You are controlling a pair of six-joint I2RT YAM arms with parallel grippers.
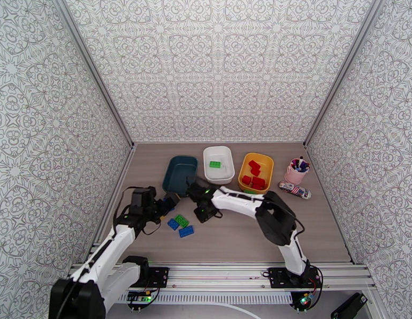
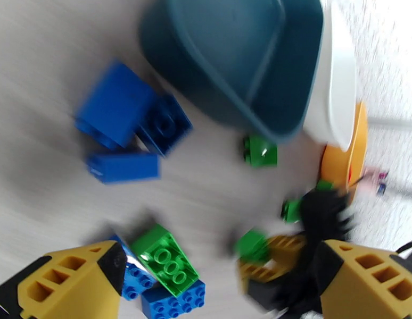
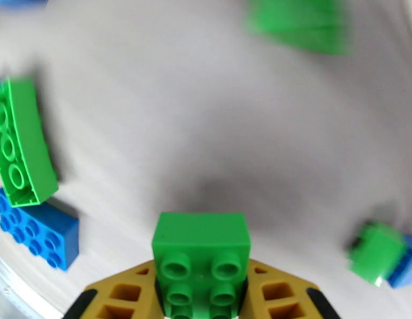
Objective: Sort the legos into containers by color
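Right tool [image 3: 202, 300] clamped on a small green brick [image 3: 200, 237]. Fingers are on its two flat sides, studs toward the camera, on the near side of the teal tub [image 1: 170, 179], off its right corner. Can't tell if the brick is clear of the bench [image 1: 248, 235].

Left tool [image 2: 216, 293] has its fingers spread wide with nothing between them, near side of the teal tub, off its left corner.

Loose legos lie between the tools. A long green brick [image 2: 166, 264] leans on blue bricks [image 2: 171, 300]. More blue ones [image 2: 121, 134] sit closer to the teal tub, and a small green one [image 2: 260, 151] is just beside its wall.

Right of the teal tub is the white tub [image 1: 208, 154], holding one green piece [image 1: 215, 165]. Further right, the yellow tub [image 1: 268, 161] holds red bricks [image 1: 255, 174].

Bricks look light, rigid, smooth-sided and not fragile, and could twist out if pinched on a corner. Best hold is the flat opposite walls, not the studs.
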